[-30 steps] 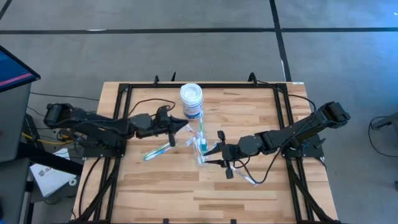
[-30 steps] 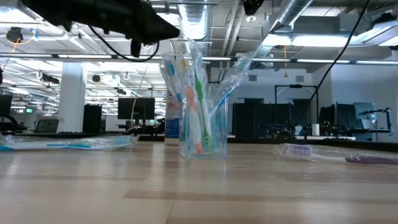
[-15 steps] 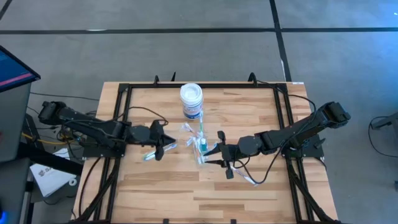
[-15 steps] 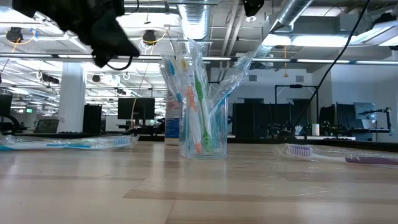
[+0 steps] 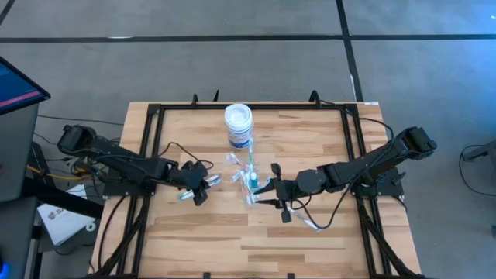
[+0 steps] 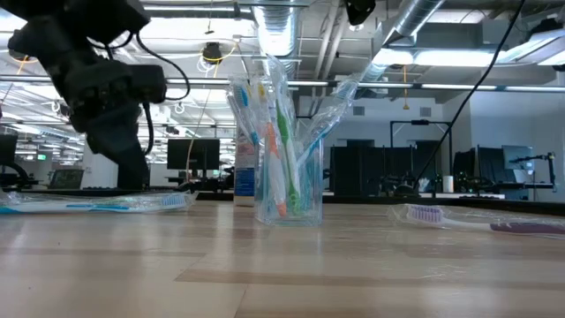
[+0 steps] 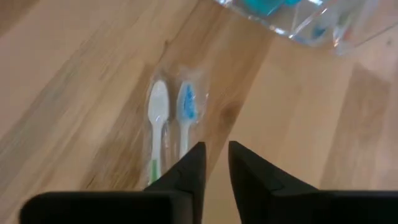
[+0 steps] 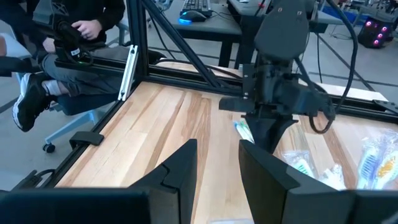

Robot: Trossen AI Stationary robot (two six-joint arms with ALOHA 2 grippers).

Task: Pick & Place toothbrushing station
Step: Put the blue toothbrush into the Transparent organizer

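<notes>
The clear plastic cup [image 6: 287, 190] stands upright mid-table, crammed with slim crinkly-wrapped toothbrushes in green, orange and white. On the pale wood-plank table [image 5: 310, 232], the left gripper [image 5: 200, 188] is down low over a shiny wrapped pack [image 7: 171, 134] holding two brushes, one white-headed and one blue-bristled; its fingers are nearly closed with just a thin gap, holding nothing. The right gripper [image 5: 273, 194] sits just beside the cup, fingers apart and empty. A round white jar [image 5: 239, 125] stands behind the cup.
</notes>
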